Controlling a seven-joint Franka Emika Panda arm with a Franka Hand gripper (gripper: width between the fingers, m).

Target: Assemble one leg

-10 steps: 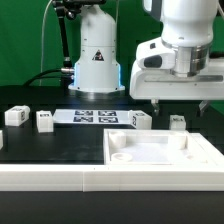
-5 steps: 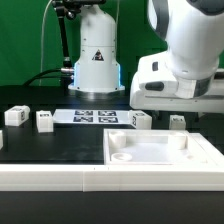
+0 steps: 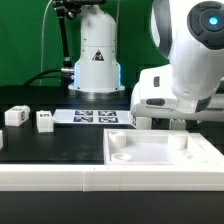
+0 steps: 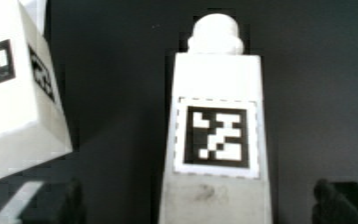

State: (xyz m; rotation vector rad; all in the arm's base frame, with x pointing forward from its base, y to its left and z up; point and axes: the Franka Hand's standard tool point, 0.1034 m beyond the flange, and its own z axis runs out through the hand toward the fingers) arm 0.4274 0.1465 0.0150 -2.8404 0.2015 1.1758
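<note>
Between the fingers of the gripper (image 4: 194, 203) — spread wide, a dark pad on either side, nothing held — lies the leg (image 4: 213, 110), tag face up on the black table (image 4: 123, 30), its round peg pointing away. A second leg (image 4: 16, 95) stands just beside it, tilted. Risk, as I judge it: an off-centre descent would put one finger on that neighbour, or knock the target askew.

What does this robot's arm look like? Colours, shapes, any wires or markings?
The arm is glossy white, with smooth rounded shells and a bluish round cap up high. Its white base bears a triangular warning sticker, glows blue below, and has a black cable beside it. The gripper has a boxy white body and dark fingertips.
</note>
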